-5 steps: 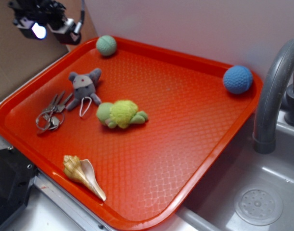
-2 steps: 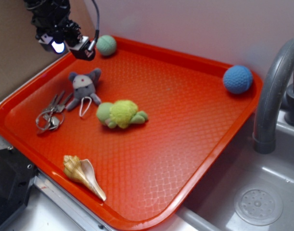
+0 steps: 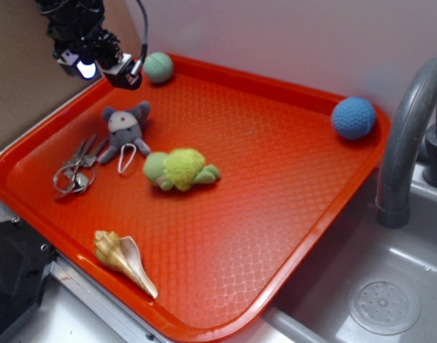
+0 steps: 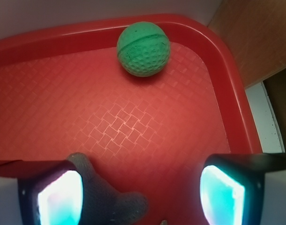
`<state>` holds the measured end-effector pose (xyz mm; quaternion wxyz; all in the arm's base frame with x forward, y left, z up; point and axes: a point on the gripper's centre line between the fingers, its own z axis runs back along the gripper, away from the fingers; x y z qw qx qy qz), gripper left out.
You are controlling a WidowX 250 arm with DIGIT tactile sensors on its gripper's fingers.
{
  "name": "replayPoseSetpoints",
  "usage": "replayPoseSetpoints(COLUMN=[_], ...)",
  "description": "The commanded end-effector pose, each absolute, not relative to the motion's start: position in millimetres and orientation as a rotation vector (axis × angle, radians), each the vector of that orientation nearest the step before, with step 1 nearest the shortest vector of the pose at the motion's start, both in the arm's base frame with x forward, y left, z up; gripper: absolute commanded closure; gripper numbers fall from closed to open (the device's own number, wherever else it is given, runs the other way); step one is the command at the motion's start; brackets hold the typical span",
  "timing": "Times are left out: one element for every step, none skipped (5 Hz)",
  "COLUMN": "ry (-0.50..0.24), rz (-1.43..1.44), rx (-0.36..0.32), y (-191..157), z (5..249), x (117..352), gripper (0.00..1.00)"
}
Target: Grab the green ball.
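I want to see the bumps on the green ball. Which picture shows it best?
The wrist view: the green ball is big and sharp there, dimples and groove clear, by the red tray's corner. The exterior view shows it small and far off, beside the gripper.

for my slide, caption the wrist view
Open gripper facing the green ball in the red tray's corner.

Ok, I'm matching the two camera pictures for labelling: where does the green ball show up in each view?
Exterior: the green ball sits in the tray's far-left corner, just right of the gripper.
Wrist: the green ball is top centre, ahead of the open fingers.
Shared landmark: the red tray's curved corner rim beside the ball.
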<state>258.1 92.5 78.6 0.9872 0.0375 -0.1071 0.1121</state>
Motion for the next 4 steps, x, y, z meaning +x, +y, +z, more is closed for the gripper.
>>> replayPoseSetpoints(ry=[-0.278,-0.322,-0.316,-0.315], rz=[0.268,0.263,0.269,0.268], rx=[0.126,0.144,0.128,0.112], y=[115,122,120,119], z=[74,70,62,56], x=[308,326,344,356], gripper=[0.00,0.00,0.00,0.00])
